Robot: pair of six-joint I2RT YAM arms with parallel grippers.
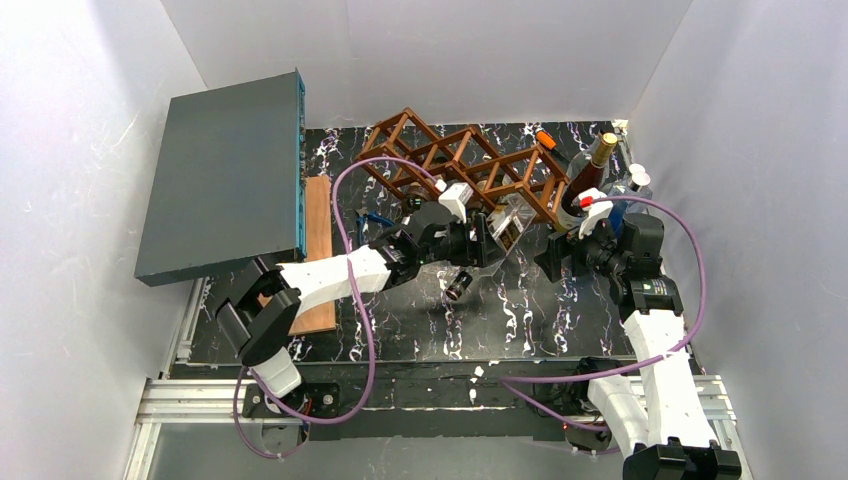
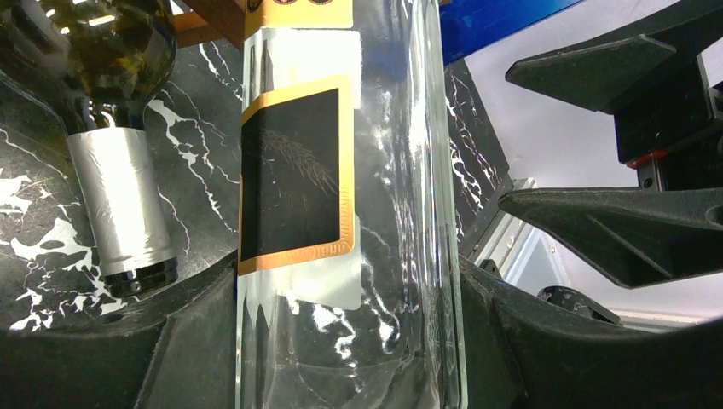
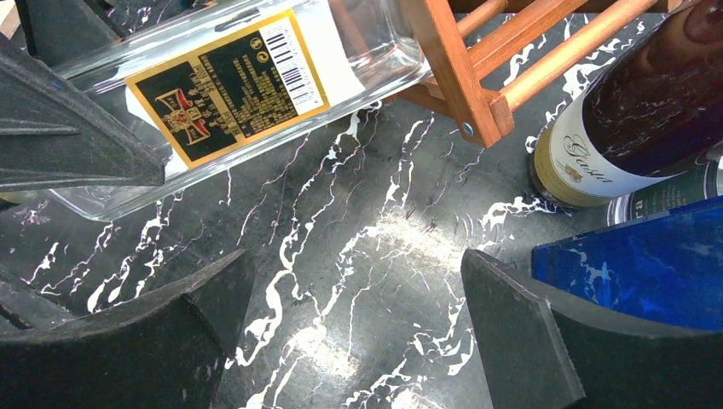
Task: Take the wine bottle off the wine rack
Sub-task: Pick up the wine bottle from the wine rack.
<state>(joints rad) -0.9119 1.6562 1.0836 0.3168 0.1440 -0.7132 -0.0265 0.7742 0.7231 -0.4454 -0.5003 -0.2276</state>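
The wine bottle is clear glass with a black and gold label. My left gripper is shut on its body, one finger pressed to each side. In the top view the wine bottle slants out of a lower cell of the brown wooden wine rack, with the left gripper at its near end. The right wrist view shows the bottle with its far end still behind a rack bar. My right gripper stands open above bare tabletop, just right of the bottle, holding nothing; from above, the right gripper sits beside the rack's right end.
A dark green bottle with a silver foil neck lies left of the held one. A dark bottle with a cream label and a blue bottle stand close by the right gripper. A grey flat box and a wooden board sit at the left.
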